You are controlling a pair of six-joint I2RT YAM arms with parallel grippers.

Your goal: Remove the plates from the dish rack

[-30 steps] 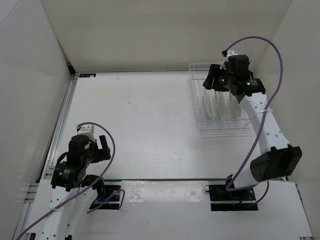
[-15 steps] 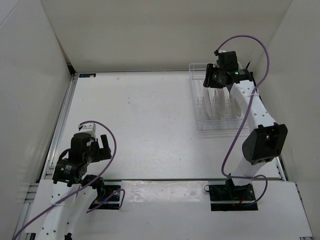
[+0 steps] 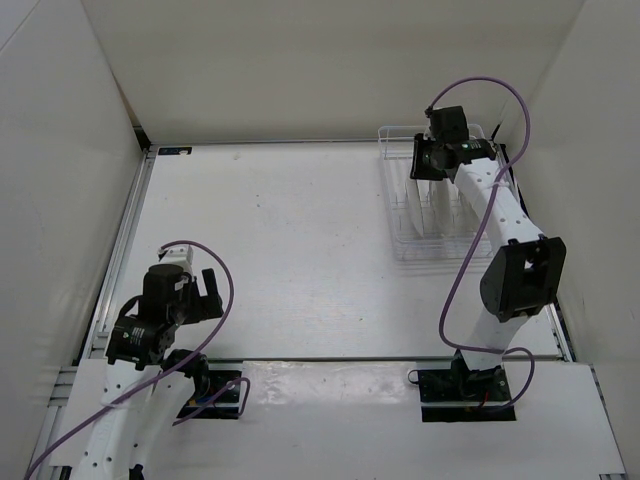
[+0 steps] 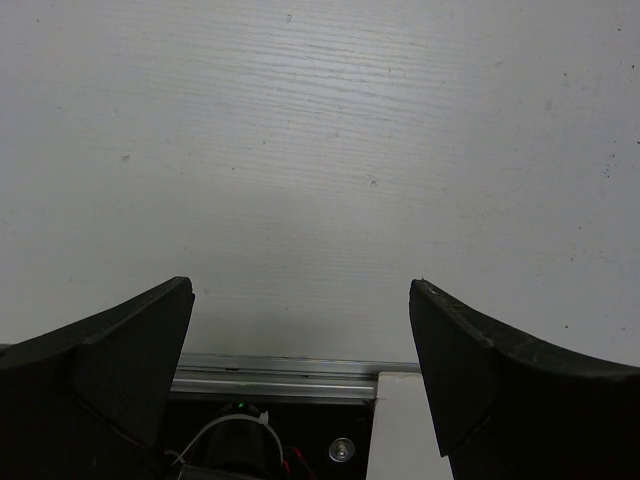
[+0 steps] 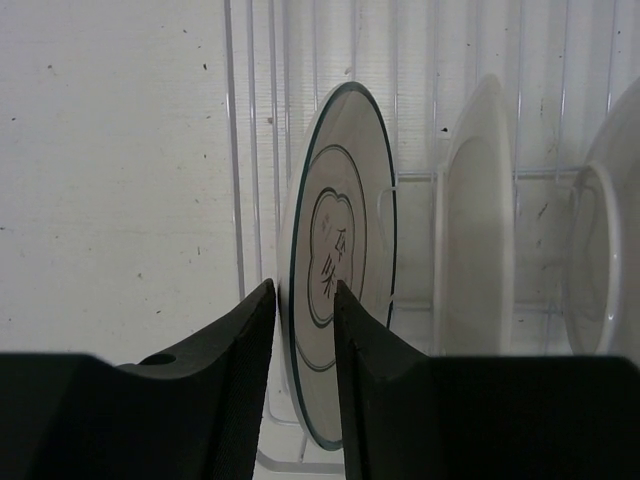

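Observation:
The white wire dish rack [image 3: 400, 215] stands at the back right of the table. In the right wrist view, three white plates stand upright between its wires [image 5: 232, 150]. The leftmost plate [image 5: 345, 180] has a thin dark rim line and a small centre motif. My right gripper [image 5: 303, 290] is closing on this plate's near rim, one finger on each face, at the rack's far left [image 3: 425, 160]. Two more plates [image 5: 480, 220] [image 5: 610, 230] stand to its right; no lettered rim band shows on them. My left gripper [image 4: 300, 290] is open and empty, low at the front left [image 3: 190, 285].
White walls enclose the table on the left, back and right. A metal rail [image 4: 270, 365] runs along the table's near edge under the left gripper. The right arm's purple cable [image 3: 480, 90] loops above the rack.
My right gripper has moved back and down over the rack's far-left end and is closing round the leftmost plate. The left arm has barely moved.

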